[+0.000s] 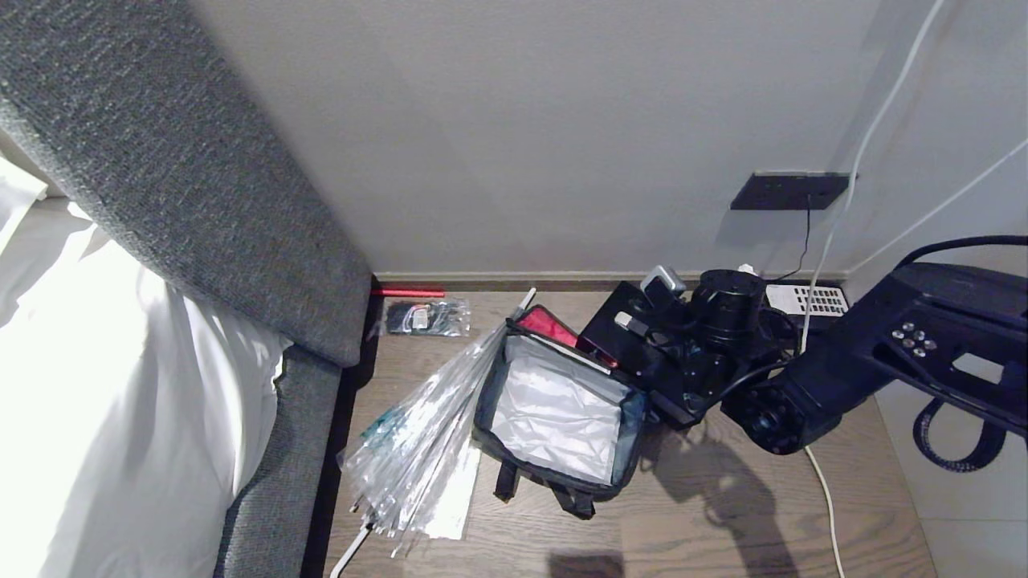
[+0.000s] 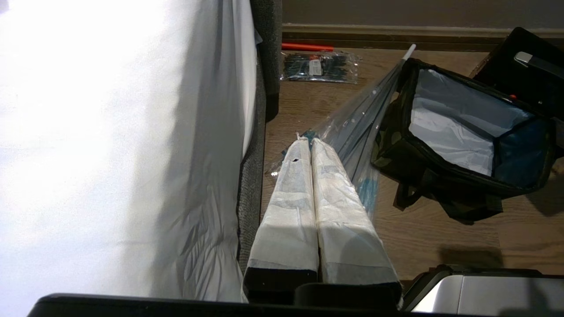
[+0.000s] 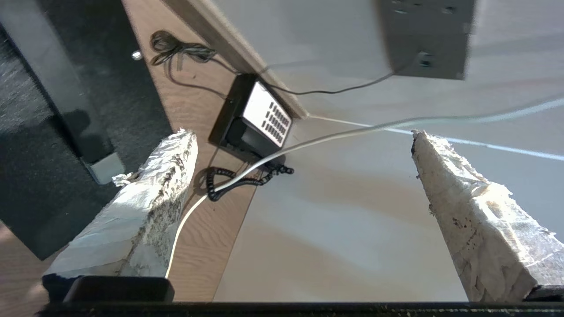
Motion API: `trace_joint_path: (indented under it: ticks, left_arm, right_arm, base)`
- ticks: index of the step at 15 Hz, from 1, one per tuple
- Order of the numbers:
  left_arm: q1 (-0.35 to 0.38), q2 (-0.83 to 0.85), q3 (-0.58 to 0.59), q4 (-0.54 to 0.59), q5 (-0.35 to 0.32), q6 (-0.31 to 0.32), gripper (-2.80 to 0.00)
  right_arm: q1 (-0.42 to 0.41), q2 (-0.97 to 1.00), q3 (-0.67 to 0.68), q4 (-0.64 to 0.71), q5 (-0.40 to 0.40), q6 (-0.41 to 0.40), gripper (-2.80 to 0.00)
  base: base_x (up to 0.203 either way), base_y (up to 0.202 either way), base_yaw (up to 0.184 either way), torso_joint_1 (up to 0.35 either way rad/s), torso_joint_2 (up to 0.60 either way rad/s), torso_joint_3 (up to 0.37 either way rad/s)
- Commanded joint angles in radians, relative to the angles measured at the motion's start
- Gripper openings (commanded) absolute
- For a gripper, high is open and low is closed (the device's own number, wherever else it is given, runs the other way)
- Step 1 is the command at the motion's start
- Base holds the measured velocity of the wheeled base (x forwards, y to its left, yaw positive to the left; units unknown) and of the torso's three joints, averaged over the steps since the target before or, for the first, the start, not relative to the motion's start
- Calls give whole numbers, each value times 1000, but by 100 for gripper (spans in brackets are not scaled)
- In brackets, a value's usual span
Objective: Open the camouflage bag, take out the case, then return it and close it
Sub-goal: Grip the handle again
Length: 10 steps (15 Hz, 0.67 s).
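Note:
The camouflage bag stands open on the wooden floor, and only its silvery lining shows inside. A red panel sticks up at its far edge. The black case with a silver handle lies flat just behind the bag, near the wall. My right arm reaches over the case. My right gripper is wide open with nothing between its fingers, and the case lies beside one finger. My left gripper is shut on nothing and parked over the floor by the bed.
A plastic-wrapped umbrella leans against the bag's left side. The bed and its grey headboard close off the left. A telephone, a white cable and a packet lie along the wall.

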Motion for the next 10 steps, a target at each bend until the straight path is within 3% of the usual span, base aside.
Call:
trace_joint_path:
  ticks: [1,10]
  left_arm:
    - [0,0,0,-1,0,0,-280]
    - [0,0,0,1,0,0,-280]
  right_arm:
    - [1,-46,17,-6,-5,1,0]
    - [4,-294,178,87,-5,24,0]
  base:
    - [0,0,0,0,0,0]
    - [0,0,0,0,0,0]
